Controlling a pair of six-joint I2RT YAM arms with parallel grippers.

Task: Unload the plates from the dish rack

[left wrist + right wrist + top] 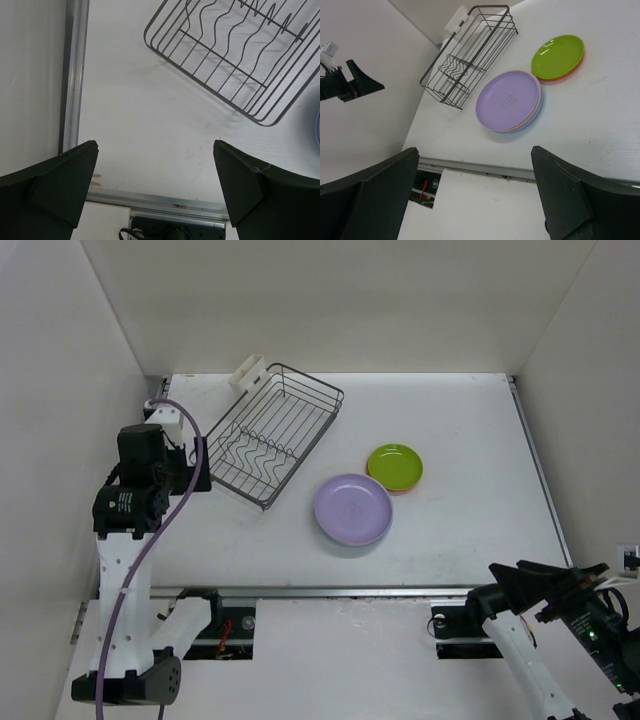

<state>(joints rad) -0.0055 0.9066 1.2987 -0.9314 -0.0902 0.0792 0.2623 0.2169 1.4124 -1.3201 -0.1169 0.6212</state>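
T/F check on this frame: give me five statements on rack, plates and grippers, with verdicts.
1. The dish rack holds no plates. True.
2. The lime green plate lies on top of the lavender plate. False: they top separate stacks side by side, and the green one rests on a red-orange plate.
3. The left gripper is open and holds nothing. True.
4. The right gripper is shut on a plate. False: it is open and empty.
5. The white cutlery holder sits at the rack's far corner. True.
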